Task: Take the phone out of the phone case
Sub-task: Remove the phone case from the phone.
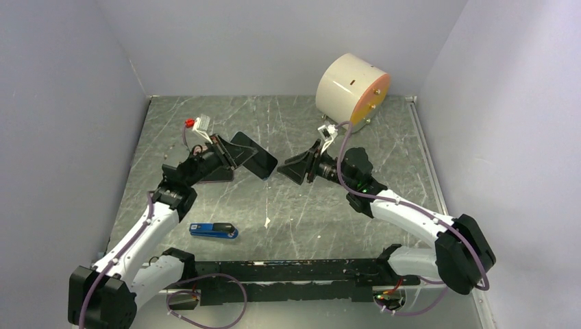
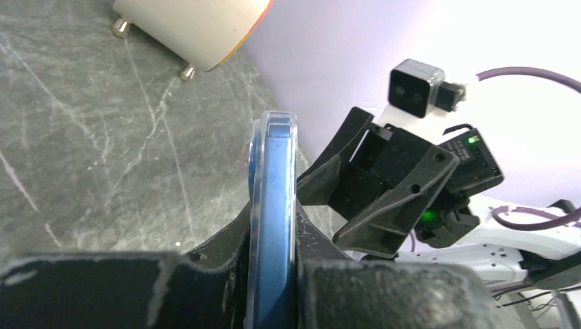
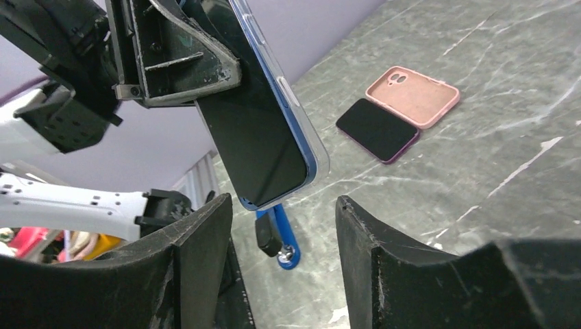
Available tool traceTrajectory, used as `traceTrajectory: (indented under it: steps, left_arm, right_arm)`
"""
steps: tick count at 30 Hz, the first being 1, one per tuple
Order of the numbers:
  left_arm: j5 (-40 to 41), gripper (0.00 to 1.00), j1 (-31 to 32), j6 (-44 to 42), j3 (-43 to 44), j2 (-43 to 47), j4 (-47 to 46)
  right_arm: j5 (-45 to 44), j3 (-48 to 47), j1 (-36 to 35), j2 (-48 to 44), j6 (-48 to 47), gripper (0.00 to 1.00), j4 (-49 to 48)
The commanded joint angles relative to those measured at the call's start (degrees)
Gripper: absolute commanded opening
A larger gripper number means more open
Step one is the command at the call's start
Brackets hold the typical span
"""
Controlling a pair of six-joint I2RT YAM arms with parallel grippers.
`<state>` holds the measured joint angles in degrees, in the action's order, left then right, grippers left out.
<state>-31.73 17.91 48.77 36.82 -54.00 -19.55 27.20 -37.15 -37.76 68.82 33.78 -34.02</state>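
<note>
My left gripper (image 1: 229,152) is shut on a blue phone (image 1: 255,156) in a clear case and holds it up above the table. In the left wrist view the phone (image 2: 275,205) stands edge-on between my fingers, with the clear case rim (image 2: 255,205) on its left side. In the right wrist view its dark screen (image 3: 257,130) faces me and the clear case (image 3: 303,127) wraps its back. My right gripper (image 1: 291,168) is open and empty, just right of the phone's free end, jaws (image 3: 283,202) wide apart and not touching it.
A white and orange drum (image 1: 353,86) stands at the back right. A blue and black tool (image 1: 214,230) lies near the front left. A pink case (image 3: 412,96) and a dark phone (image 3: 377,129) lie side by side on the table beyond the held phone.
</note>
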Motion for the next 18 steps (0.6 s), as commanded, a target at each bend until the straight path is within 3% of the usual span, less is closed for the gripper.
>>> traceTrajectory:
  steps: [1,7,18]
  left_arm:
    - [-1.9,0.03,-0.16,5.88,0.45,-0.48,-11.13]
    - [-3.18,0.03,-0.16,8.15,0.15,-2.44,-13.85]
    - [-6.65,0.03,-0.16,12.72,-0.35,-5.58,-21.23]
  right_arm:
    - [3.16,-2.14,0.31,0.79,6.37,0.58,-7.26]
    - [2.96,-2.19,0.63,0.49,6.83,0.48,-8.48]
    - [2.87,-0.74,2.38,0.34,9.6,0.44,-12.69]
